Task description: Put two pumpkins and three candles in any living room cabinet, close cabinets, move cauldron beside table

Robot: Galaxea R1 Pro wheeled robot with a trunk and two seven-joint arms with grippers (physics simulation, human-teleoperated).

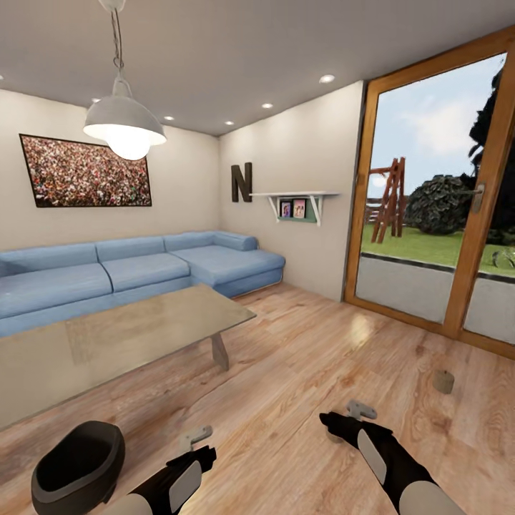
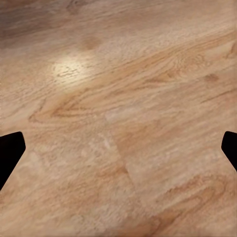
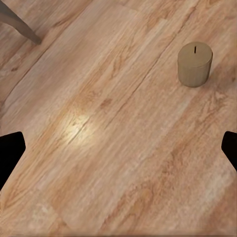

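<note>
Cauldron sitting by the coffee table, a candle waiting on the floor.

The cauldron is resting just beside the table, so that part is looking done. One candle is standing loose on the floor near the glass doors, not yet stowed. Left gripper and right gripper are both hanging spread and empty. The pumpkins and cabinet I cannot judge from here.

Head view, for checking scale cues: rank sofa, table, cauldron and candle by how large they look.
1. Sofa and table: look alike in extent, so unranked.
2. Cauldron, though nearness to the camera enlarges it.
3. Candle, smallest.
</note>
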